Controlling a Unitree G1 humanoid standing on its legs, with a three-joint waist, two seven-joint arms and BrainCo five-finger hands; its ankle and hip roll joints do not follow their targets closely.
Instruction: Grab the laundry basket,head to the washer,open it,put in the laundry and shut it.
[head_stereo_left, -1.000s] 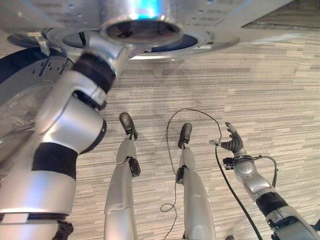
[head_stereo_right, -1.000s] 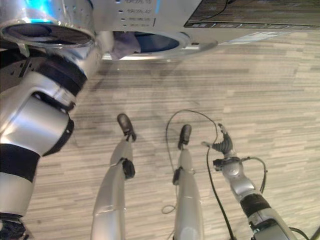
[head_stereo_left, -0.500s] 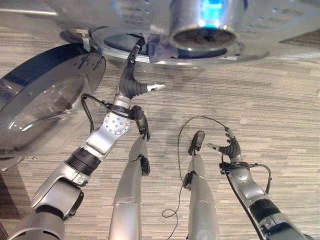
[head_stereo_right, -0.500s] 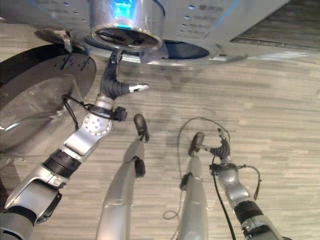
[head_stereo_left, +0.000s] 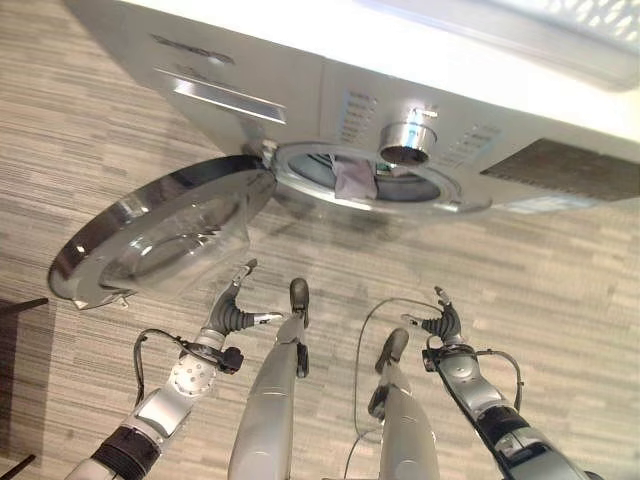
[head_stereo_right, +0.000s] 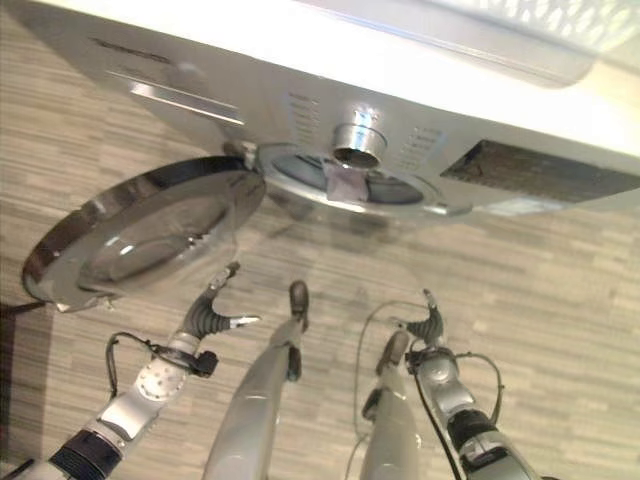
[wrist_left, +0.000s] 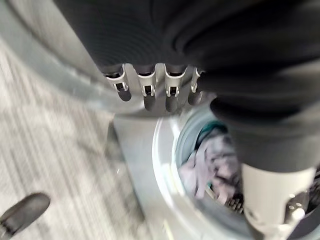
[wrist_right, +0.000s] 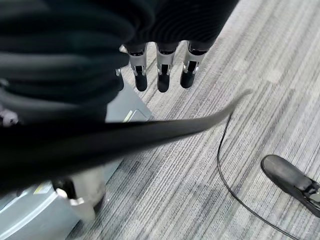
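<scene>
The left robot hand (head_stereo_left: 232, 315) hangs released, fingers straight, just below the swung-out washer door (head_stereo_left: 160, 240); the right robot hand (head_stereo_left: 440, 322) is relaxed and empty over the floor (head_stereo_left: 560, 290). Laundry (head_stereo_left: 353, 178) sits in the washer (head_stereo_left: 400, 110) drum, one piece drooping over the rim. Loading looks done; next, tuck that piece in and push the door shut.

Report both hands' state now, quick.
Left hand: open, fingers relaxed, holding nothing, below the open washer door.
Right hand: open, fingers relaxed, holding nothing, over the floor.
</scene>
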